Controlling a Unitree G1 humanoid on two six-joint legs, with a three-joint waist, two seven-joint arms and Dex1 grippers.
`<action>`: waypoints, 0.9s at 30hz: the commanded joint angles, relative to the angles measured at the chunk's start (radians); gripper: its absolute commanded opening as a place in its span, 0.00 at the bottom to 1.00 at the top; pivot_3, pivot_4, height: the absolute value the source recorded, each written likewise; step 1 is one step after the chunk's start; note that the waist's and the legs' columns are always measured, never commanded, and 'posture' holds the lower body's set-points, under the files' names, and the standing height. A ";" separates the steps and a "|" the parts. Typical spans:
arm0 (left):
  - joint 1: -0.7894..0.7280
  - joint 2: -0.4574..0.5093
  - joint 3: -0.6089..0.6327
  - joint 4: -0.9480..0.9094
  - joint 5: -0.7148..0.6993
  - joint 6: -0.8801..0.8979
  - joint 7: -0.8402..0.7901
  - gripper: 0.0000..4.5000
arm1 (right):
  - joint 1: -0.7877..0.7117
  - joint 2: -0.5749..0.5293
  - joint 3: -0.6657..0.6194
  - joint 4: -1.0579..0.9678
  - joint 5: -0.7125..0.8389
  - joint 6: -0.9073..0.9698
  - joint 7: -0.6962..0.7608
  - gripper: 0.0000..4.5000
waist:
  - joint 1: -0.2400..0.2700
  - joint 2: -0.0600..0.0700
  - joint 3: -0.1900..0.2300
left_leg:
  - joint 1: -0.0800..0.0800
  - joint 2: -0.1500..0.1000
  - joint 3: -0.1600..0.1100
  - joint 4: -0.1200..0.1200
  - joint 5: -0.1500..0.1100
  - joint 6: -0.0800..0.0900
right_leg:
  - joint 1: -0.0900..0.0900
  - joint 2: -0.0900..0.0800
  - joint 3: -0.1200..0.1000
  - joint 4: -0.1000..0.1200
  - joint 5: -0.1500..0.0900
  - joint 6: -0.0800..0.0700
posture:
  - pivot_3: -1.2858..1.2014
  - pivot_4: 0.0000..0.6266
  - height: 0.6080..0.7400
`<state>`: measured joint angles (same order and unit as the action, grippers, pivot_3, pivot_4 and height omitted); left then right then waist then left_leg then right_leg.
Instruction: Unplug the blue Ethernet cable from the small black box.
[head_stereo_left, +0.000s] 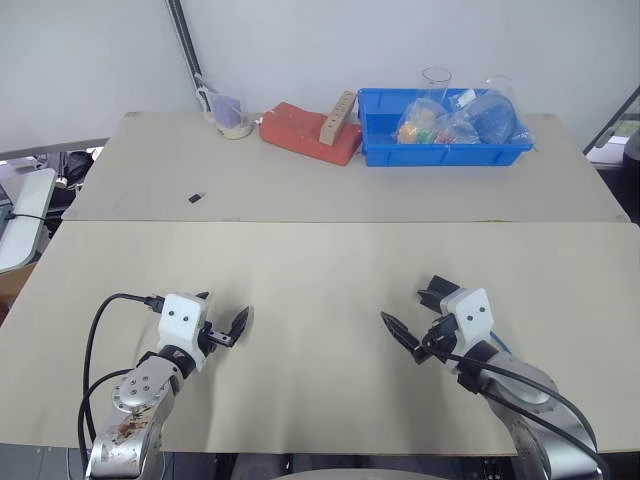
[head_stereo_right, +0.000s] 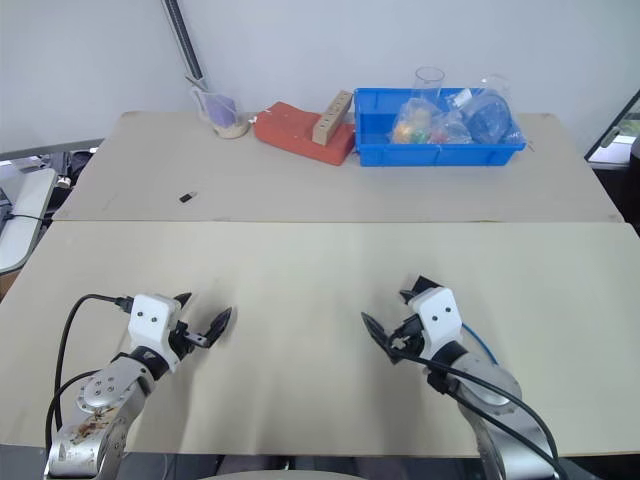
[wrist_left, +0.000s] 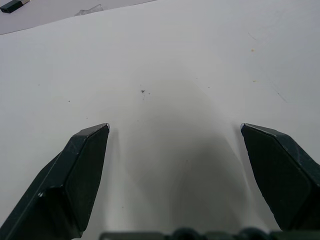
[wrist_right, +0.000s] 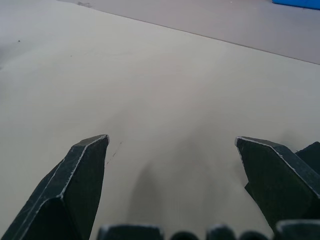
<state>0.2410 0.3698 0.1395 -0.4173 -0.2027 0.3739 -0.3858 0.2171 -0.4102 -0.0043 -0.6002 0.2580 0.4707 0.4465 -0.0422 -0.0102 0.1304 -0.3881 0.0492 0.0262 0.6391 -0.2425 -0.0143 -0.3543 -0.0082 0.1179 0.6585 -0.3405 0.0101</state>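
A short arc of the blue Ethernet cable (head_stereo_right: 483, 346) shows on the table beside my right forearm; the rest is hidden behind the arm. A dark shape (wrist_right: 311, 151) sits just past the outer finger of my right gripper (head_stereo_left: 405, 308). It may be the small black box, but it is mostly hidden. My right gripper is open, low over the near board, with nothing between its fingers. My left gripper (head_stereo_left: 222, 310) is open too, over bare table at the near left, far from the cable.
A blue bin (head_stereo_left: 440, 155) of bagged items stands at the back right. Next to it lie a red block (head_stereo_left: 300, 135) with a wooden piece on it and a measuring cup (head_stereo_left: 230, 113). A tiny black chip (head_stereo_left: 196, 197) lies on the far board.
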 joint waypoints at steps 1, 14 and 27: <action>-0.028 0.018 0.005 -0.022 -0.037 -0.014 -0.043 0.99 | 0.003 -0.021 -0.034 -0.053 0.020 -0.015 0.016 1.00 | 0.000 0.000 0.000 | 0.000 0.000 0.000 0.000 0.000 0.000 | 0.000 0.000 0.000 0.000 0.000 0.000 | 0.52 0.24 1.00; -0.570 0.281 -0.339 0.007 -0.183 -0.007 -0.682 0.99 | 0.061 -0.404 -0.422 0.075 0.222 0.085 0.364 1.00 | 0.023 0.001 0.000 | 0.000 -0.004 0.002 0.001 0.000 0.000 | 0.002 0.002 0.000 -0.002 0.000 0.000 | 0.52 0.24 1.00; -0.713 0.260 -0.354 0.061 -0.245 0.015 -0.799 0.99 | -0.223 -0.518 -0.136 0.670 0.025 -0.233 0.672 1.00 | 0.012 0.002 0.000 | 0.000 -0.004 0.005 0.004 0.000 0.001 | 0.003 0.003 0.003 -0.002 0.000 0.000 | 0.52 0.24 1.00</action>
<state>-0.4646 0.6223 -0.2378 -0.3320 -0.4334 0.3910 -1.1845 0.0141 -0.9227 -0.1584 0.0353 0.3026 0.2790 1.1034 -0.0305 -0.0086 0.1308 -0.3884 0.0454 0.0308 0.6435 -0.2425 -0.0132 -0.3514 -0.0048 0.1209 0.6567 -0.3405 0.0102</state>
